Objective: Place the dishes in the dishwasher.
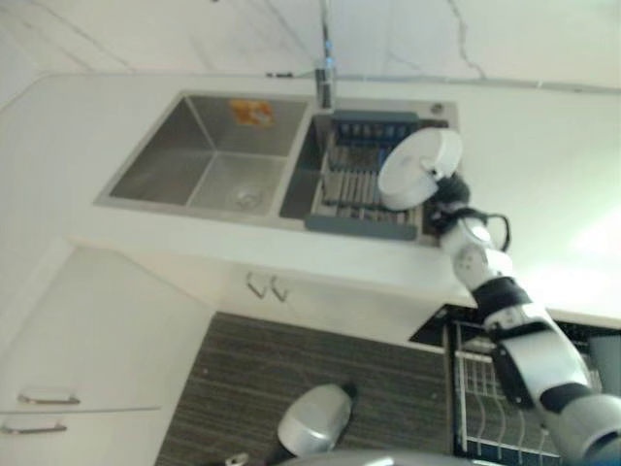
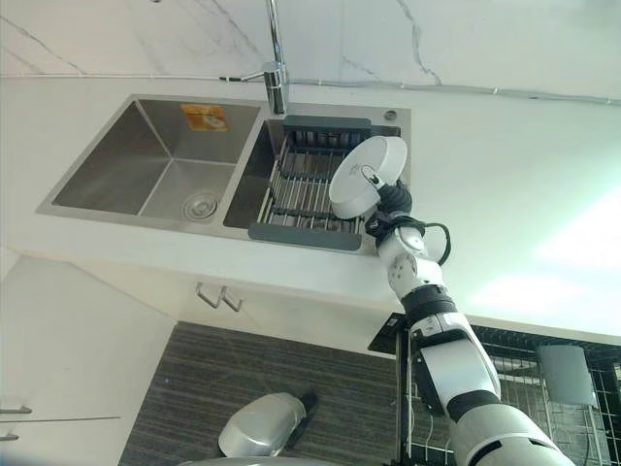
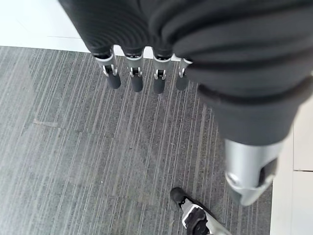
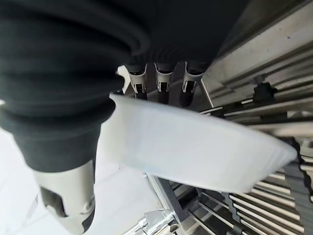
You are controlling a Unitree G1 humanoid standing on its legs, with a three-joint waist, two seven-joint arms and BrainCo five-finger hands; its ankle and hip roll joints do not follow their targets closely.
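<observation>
My right hand (image 2: pixel 392 199) is open at the rim of a white bowl (image 2: pixel 367 176), which is tilted above the right end of the drying rack (image 2: pixel 301 184) in the sink's right basin. In the right wrist view the bowl (image 4: pixel 195 149) sits between the thumb (image 4: pixel 68 200) and the fingers (image 4: pixel 164 85), with rack bars behind it. The dishwasher's wire rack (image 2: pixel 529 388) stands pulled out at the lower right, below the counter. My left hand (image 3: pixel 142 73) hangs over the grey floor with straight fingers and nothing in it.
A double steel sink (image 2: pixel 165 165) with a tap (image 2: pixel 275 68) is set in the white counter (image 2: pixel 505 194). White cupboard doors with handles (image 2: pixel 215 296) run below it. A grey cup-like item (image 2: pixel 566 374) stands in the dishwasher rack.
</observation>
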